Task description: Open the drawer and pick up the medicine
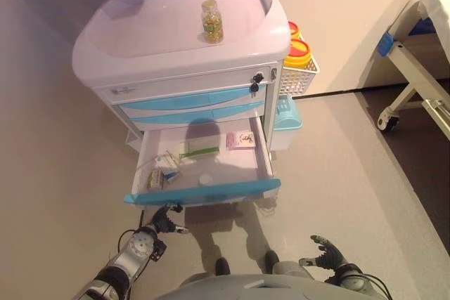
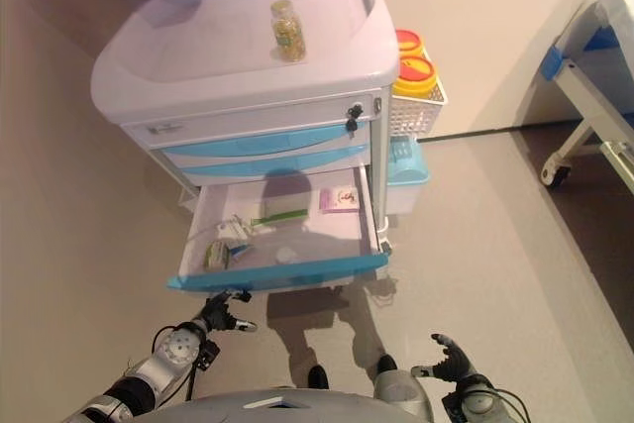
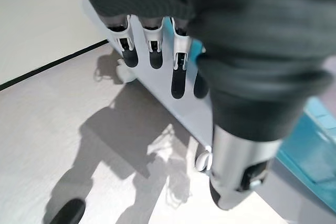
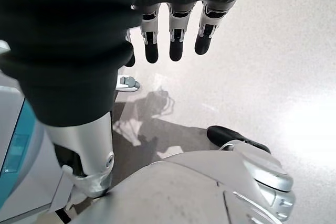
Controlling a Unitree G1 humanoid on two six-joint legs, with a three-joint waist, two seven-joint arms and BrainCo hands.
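The white and blue cart (image 1: 140, 47) has its bottom drawer (image 1: 204, 193) pulled out. Inside lie a pink medicine box (image 1: 240, 140), a green and white box (image 1: 169, 163), a small box (image 1: 155, 179), a long green pack (image 1: 200, 151) and a white round item (image 1: 204, 180). My left hand (image 1: 166, 220) hangs just below the drawer's blue front, at its left end, open and empty; its fingers (image 3: 178, 72) are straight in the left wrist view. My right hand (image 1: 325, 252) is low at the right, away from the cart, open and empty, as the right wrist view (image 4: 173, 40) shows.
A bottle of yellow pills (image 1: 211, 22) stands on the cart's top. A white basket (image 1: 299, 75) with yellow-lidded containers hangs on the cart's right side, above a light blue bin (image 1: 288, 114). A wheeled bed frame (image 1: 415, 82) stands at the far right.
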